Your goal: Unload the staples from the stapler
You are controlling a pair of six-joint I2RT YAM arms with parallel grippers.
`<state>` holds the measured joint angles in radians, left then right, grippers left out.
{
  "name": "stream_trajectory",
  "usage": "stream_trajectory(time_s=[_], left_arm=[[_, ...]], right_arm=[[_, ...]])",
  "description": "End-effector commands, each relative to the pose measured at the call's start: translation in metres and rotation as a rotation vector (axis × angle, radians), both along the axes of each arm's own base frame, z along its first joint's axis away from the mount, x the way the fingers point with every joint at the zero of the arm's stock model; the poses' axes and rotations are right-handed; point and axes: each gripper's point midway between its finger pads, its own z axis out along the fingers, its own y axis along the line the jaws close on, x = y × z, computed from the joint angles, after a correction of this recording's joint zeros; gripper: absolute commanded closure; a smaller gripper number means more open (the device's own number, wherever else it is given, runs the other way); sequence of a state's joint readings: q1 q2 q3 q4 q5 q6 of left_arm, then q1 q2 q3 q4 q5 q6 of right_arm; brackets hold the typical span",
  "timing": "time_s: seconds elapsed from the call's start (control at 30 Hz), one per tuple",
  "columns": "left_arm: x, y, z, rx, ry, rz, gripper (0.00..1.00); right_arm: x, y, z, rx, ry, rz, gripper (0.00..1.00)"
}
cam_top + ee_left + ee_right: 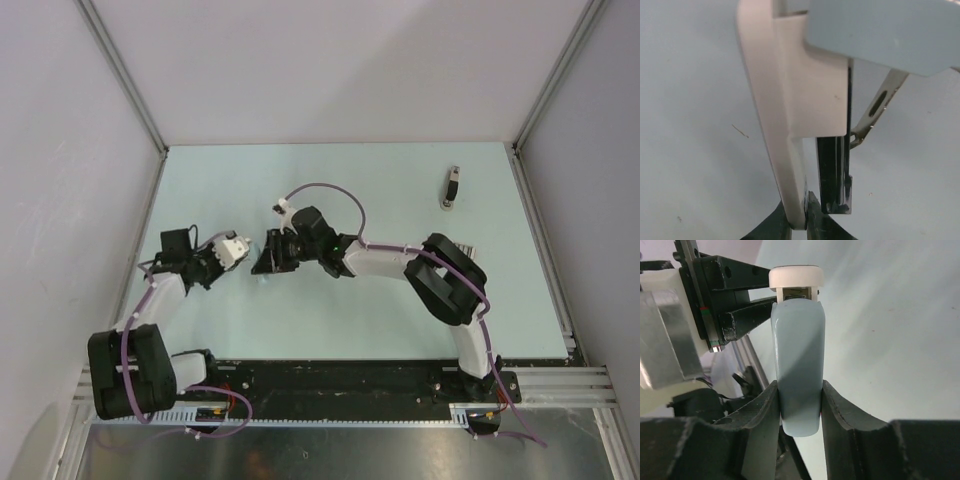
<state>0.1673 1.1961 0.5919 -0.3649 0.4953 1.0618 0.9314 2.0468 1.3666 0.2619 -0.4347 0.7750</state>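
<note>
The stapler (pixel 236 248) is held above the table between both grippers, hinged open. It has a pale blue top cover (pixel 797 355), a white base (pixel 790 100), a black magazine (pixel 832 175) and a slotted metal arm (pixel 880 102). My left gripper (pixel 228 254) is shut on the edge of the white base, and its fingertips (pixel 815 220) pinch that edge in the left wrist view. My right gripper (pixel 268 255) is shut on the blue cover, with its fingers (pixel 837 410) on either side of it. No staples show; the inside of the magazine is hidden.
A small narrow object (pixel 452 187), dark with a silvery part, lies on the table at the far right. Metal rails edge the table on the left (pixel 150 210) and right (pixel 545 250). The left arm's gripper body (pixel 725 295) sits close in front of the right wrist camera.
</note>
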Motion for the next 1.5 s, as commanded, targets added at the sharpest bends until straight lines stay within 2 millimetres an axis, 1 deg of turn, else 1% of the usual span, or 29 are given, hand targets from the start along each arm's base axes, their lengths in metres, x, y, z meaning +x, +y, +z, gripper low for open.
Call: stream_trajectory(time_s=[0.0,0.17,0.37,0.5,0.6,0.67,0.7,0.73,0.77,0.8,0.87,0.9,0.97,1.03,1.1,1.17,1.27,1.33,1.4,1.47], left_arm=[[0.017,0.001,0.016,0.175,-0.202,-0.092,0.91],[0.024,-0.004,0.027,0.243,-0.312,-0.118,0.92],[0.036,-0.003,0.043,0.297,-0.436,-0.117,0.93],[0.037,-0.004,0.046,0.333,-0.508,-0.128,0.92],[0.037,-0.004,0.045,0.315,-0.495,-0.107,0.91],[0.034,-0.014,0.040,0.289,-0.460,-0.126,0.85],[0.032,-0.019,0.038,0.268,-0.438,-0.130,0.81],[0.031,-0.025,0.039,0.243,-0.423,-0.137,0.73],[0.025,-0.030,0.036,0.209,-0.381,-0.144,0.60],[0.021,-0.037,0.037,0.168,-0.350,-0.150,0.50],[0.014,-0.050,0.043,0.072,-0.291,-0.152,0.36],[0.011,-0.057,0.047,0.024,-0.263,-0.159,0.33],[0.004,-0.070,0.055,-0.070,-0.197,-0.165,0.29],[0.001,-0.081,0.065,-0.166,-0.143,-0.144,0.28],[0.001,-0.088,0.077,-0.265,-0.097,-0.108,0.27],[0.005,-0.091,0.092,-0.355,-0.062,-0.052,0.27],[0.018,-0.083,0.116,-0.473,-0.026,0.057,0.26],[0.026,-0.076,0.131,-0.537,-0.013,0.120,0.22],[0.030,-0.073,0.142,-0.581,-0.009,0.160,0.16],[0.029,-0.072,0.150,-0.599,-0.016,0.168,0.09]], right_arm=[[-0.008,-0.006,-0.002,-0.076,-0.165,0.065,1.00],[-0.008,-0.003,0.001,-0.074,-0.240,0.087,1.00],[-0.010,-0.007,-0.005,-0.102,-0.301,0.111,1.00],[-0.008,-0.011,-0.010,-0.121,-0.314,0.102,1.00],[-0.003,-0.012,-0.010,-0.124,-0.307,0.078,1.00],[0.002,-0.012,-0.006,-0.113,-0.307,0.049,1.00],[0.006,-0.011,-0.001,-0.098,-0.308,0.028,1.00],[0.012,-0.010,0.004,-0.084,-0.310,0.000,1.00],[0.019,-0.011,0.009,-0.071,-0.310,-0.035,1.00],[0.027,-0.011,0.016,-0.055,-0.309,-0.073,1.00],[0.045,-0.016,0.025,-0.025,-0.291,-0.145,1.00],[0.053,-0.018,0.027,-0.015,-0.282,-0.172,1.00],[0.064,-0.022,0.028,-0.014,-0.268,-0.209,1.00],[0.071,-0.025,0.024,-0.039,-0.266,-0.229,1.00],[0.074,-0.026,0.018,-0.076,-0.269,-0.243,1.00],[0.078,-0.029,0.010,-0.129,-0.270,-0.260,1.00],[0.087,-0.029,-0.001,-0.214,-0.283,-0.289,1.00],[0.092,-0.024,-0.013,-0.289,-0.282,-0.287,1.00],[0.100,-0.018,-0.026,-0.370,-0.276,-0.289,1.00],[0.104,-0.012,-0.043,-0.448,-0.257,-0.280,1.00]])
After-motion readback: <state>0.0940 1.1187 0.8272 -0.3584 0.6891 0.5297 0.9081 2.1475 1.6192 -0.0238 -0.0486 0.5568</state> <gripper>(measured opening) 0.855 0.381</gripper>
